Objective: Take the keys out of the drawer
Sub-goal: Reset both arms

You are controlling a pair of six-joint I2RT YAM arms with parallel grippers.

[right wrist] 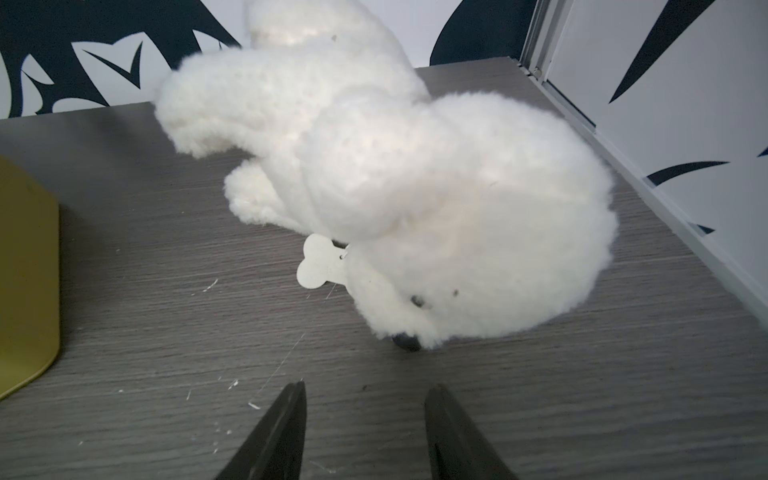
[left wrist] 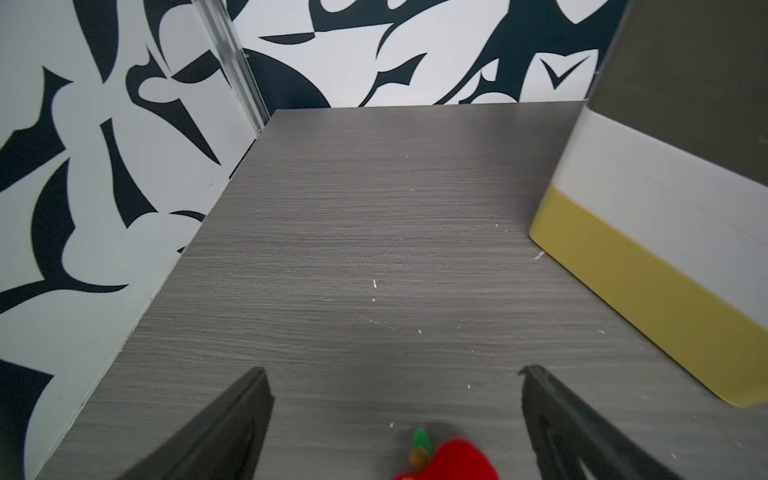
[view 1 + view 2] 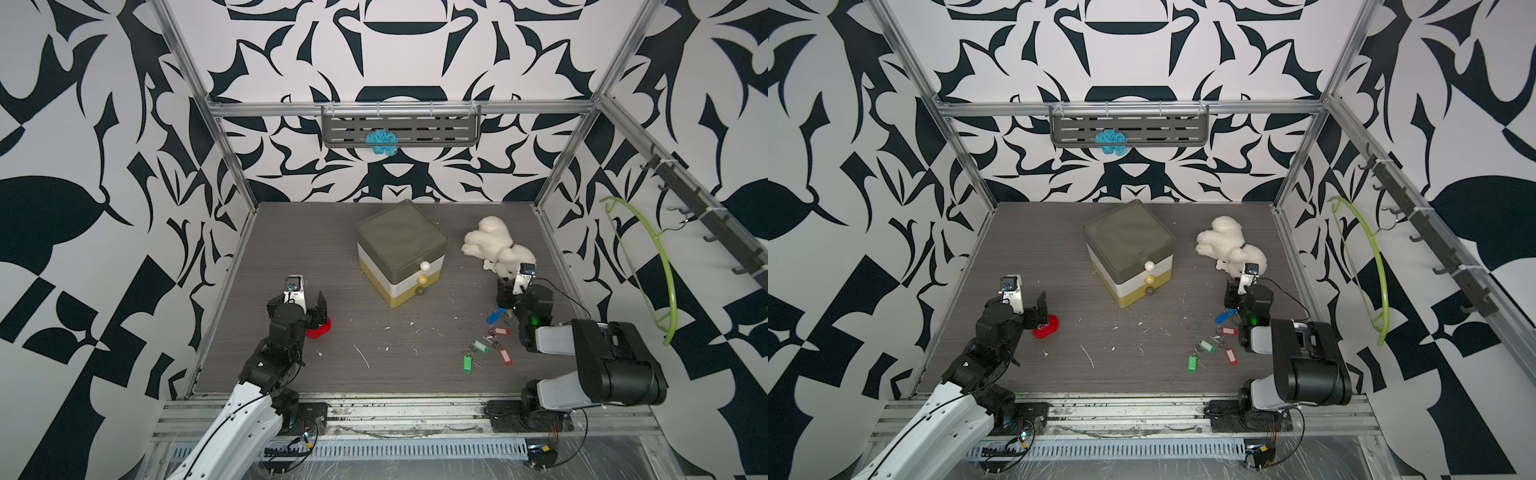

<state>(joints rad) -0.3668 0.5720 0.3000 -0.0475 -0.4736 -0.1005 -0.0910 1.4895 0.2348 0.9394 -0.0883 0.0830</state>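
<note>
The keys, small metal ones on rings with blue, red and green rectangular plastic tags, lie scattered on the grey wood-grain tabletop at the near right. They are well apart from the square three-tier drawer box, which has an olive-grey lid, a white middle and a mustard base. It stands in the middle with all three ball-knobbed fronts flush. Judging by that, the keys are already out and the task looks close to done.

The right claw hangs low just beyond the blue-tagged key, its jaws half apart with nothing between them. That looks more like letting go than reaching for something. The left claw gapes wide and empty at the near left, probably parked out of the way, with a red plush apple on the tabletop just under it.

A fluffy white plush dog lies right ahead of the right claw, on the far right. Any push farther in would likely nudge it. A lime-green hanger on the right wall and a blue crocheted lump on the far shelf are well clear.
</note>
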